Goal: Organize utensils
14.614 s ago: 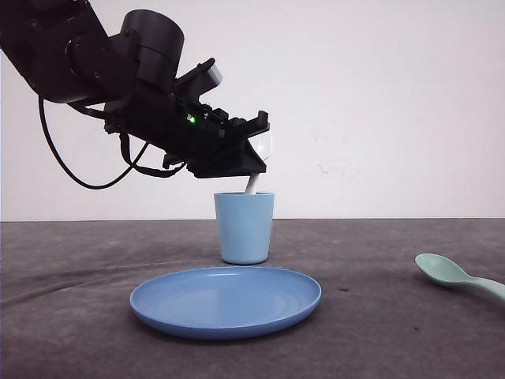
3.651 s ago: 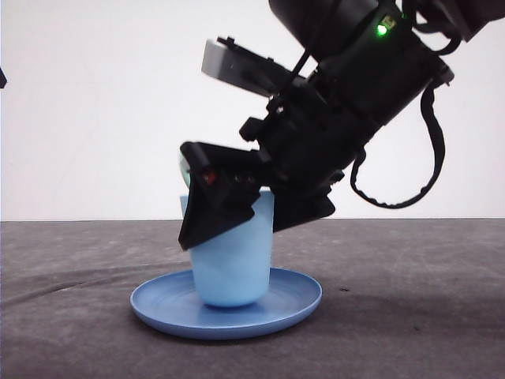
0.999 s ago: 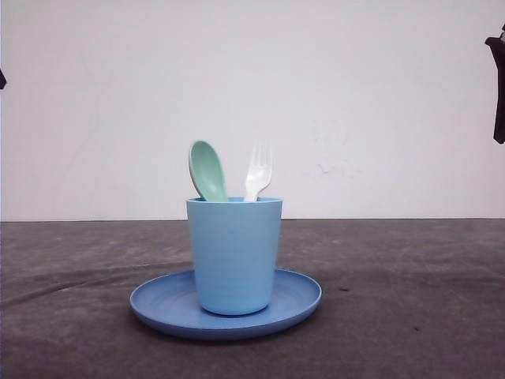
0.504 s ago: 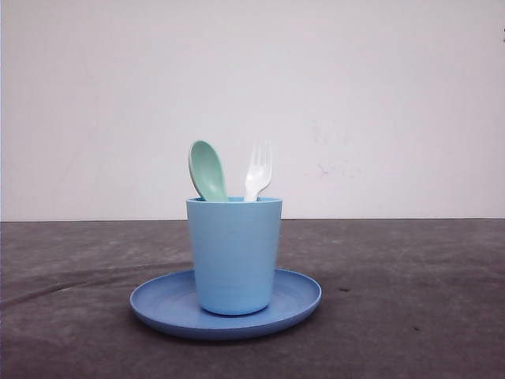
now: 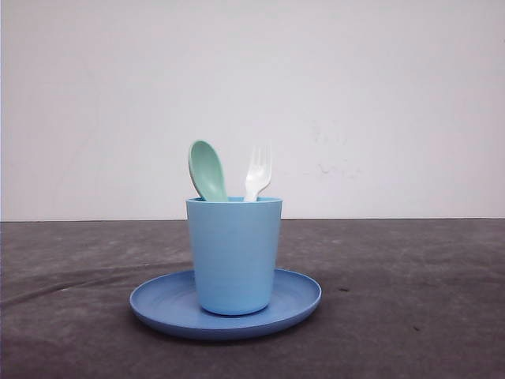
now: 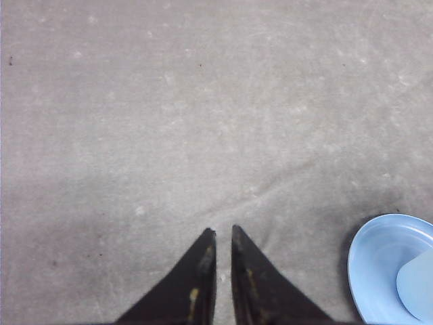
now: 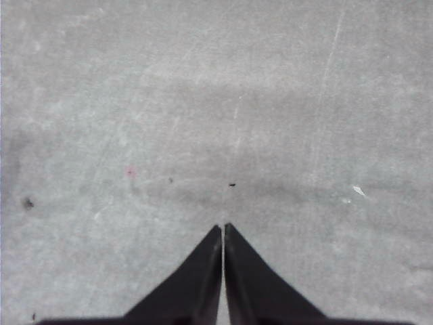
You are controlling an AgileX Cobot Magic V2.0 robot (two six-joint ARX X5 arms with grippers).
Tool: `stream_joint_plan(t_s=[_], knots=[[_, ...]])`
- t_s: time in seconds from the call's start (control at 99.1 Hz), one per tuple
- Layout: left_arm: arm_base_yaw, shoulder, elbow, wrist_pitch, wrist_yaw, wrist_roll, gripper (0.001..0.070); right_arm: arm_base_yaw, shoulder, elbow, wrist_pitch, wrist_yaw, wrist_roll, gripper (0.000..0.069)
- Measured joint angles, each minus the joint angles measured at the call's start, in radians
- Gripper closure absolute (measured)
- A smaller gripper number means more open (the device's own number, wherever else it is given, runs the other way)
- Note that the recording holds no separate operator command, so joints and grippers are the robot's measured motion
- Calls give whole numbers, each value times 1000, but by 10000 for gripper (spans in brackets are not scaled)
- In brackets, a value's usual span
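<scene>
Front view: the pale mint-green plastic spoon (image 5: 207,170) and slim white plastic fork (image 5: 258,172) stand upright in the light blue plastic cup (image 5: 233,254) on the round blue plate (image 5: 300,297), mid-counter (image 5: 410,300).

Left wrist view: the left claw (image 6: 220,237) is clenched above bare counter, the plate nearby.

Right wrist view: the right claw (image 7: 222,230) is clenched, grasping nothing.

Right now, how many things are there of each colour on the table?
Blue: 2, the cup and the plate
Green: 1, the spoon
White: 1, the fork
Total: 4
</scene>
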Motion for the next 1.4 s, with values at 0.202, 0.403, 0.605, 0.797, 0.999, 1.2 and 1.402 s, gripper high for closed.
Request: stream_joint_plan(t_s=[0.202,0.403,0.605,0.797,0.999,1.2,1.402], knots=[[17,-98,-65,37,-171,29,695,0,0,0,1,0,0,687],[39,-367,-340,180,-182,31,695,0,0,0,1,0,0,687],[47,-639,-613,295,-182,24,695,0,0,0,1,0,0,687],[48,-784,-715,316,-182,15,695,0,0,0,1,0,0,687],[47,-787,-739,376,-179,13,695,0,0,0,1,0,0,687],[47,-787,-740,378,-179,12,695,0,0,0,1,0,0,687],[47,-787,-740,378,-179,12,695,0,0,0,4,0,0,687]])
